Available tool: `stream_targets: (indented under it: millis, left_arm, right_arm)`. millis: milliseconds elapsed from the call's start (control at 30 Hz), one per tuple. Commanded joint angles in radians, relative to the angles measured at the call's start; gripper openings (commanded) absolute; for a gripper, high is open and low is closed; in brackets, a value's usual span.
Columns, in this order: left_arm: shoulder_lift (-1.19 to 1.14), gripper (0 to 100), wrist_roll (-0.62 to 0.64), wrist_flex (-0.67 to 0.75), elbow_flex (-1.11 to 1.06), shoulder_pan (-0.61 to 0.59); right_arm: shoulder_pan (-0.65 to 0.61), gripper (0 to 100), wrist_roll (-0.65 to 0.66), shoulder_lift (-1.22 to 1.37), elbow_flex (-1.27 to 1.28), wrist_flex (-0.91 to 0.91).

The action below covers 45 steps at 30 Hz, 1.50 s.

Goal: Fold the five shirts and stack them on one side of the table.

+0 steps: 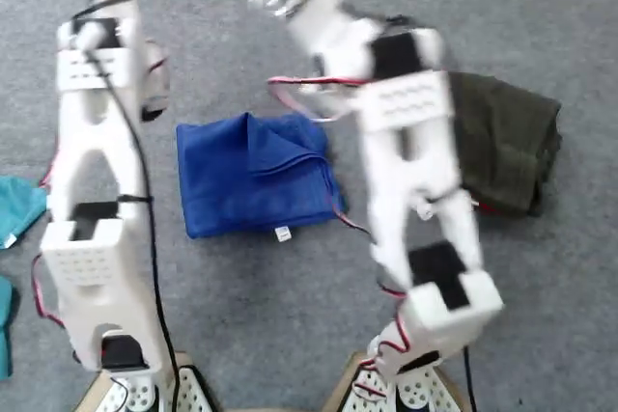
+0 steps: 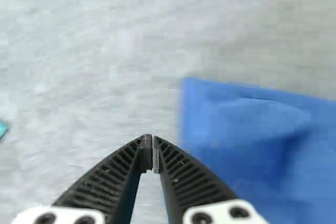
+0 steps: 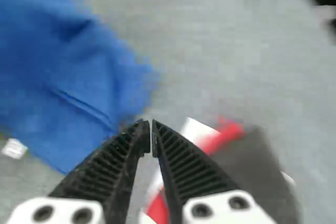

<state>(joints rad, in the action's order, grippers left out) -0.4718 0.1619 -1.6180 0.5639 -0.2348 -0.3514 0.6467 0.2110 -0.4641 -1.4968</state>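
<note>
Left gripper (image 2: 147, 149): clenched tip to tip, nothing between the jaws. It hung over bare grey table (image 2: 79, 51), just beside one edge of the blue shirt (image 2: 262, 145). Right gripper (image 3: 147, 130): also clenched and empty, held over the table just off another edge of the same shirt.

In the high view the blue shirt (image 1: 253, 176) lay mid-table between the two arms. It was folded to a rough rectangle, with a loose, rumpled flap along its far side. A dark green shirt (image 1: 504, 142) lay folded on the right side of the table, partly behind the right arm. Teal cloth (image 1: 17, 207) poked in at the left edge, with another bit (image 1: 4, 325) nearer the arm bases; I couldn't tell whether either was folded.

Judgement: the blue fold looked about done, so the step in hand was likely tidying it or carrying it onto the green shirt. To do that well:
- open both grippers first
- pinch through all layers at opposite folded edges, not the loose flap
- lift level and together so the fold holds
- set it down square on the green shirt

Labels: a small white tag (image 1: 282, 233) stuck out of the blue shirt's near edge and also showed in the right wrist view (image 3: 13, 149). Its print was too small to read. No other writing was legible.
</note>
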Motion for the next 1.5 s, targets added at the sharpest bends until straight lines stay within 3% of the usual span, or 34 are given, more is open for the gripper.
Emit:
stream_targets:
  millis: [0, 200, 367, 600, 767, 1133, 1467]
  left_arm:
    - [0.055, 3, -0.054, 0.086, -0.193, -0.104]
    - [0.324, 3, -0.14, 0.333, -0.668, -0.177]
    - [0.543, 3, -0.149, 0.638, -1.056, -0.177]
    - [0.566, 3, -0.149, 1.007, -1.316, -0.17]
    - [0.566, 3, -0.147, 1.005, -1.33, -0.168]
    - [0.566, 3, -0.155, 0.99, -1.331, -0.131]
    - [0.566, 3, -0.155, 0.996, -1.337, -0.131]
  right_arm:
    - [-0.141, 2.5, 0.011, 0.058, -0.013, -0.046]
    - [-0.245, 2.5, 0.011, 0.177, -0.022, -0.133]
    - [-0.252, 2.5, 0.012, 0.257, -0.022, -0.106]
    - [-0.244, 2.2, 0.012, 0.432, -0.024, 0.021]
    - [-0.172, 2.2, 0.012, 0.532, -0.088, 0.112]
    - [0.034, 2.2, 0.012, 0.707, -0.417, 0.12]
    - [0.071, 2.2, 0.014, 0.776, -0.751, -0.15]
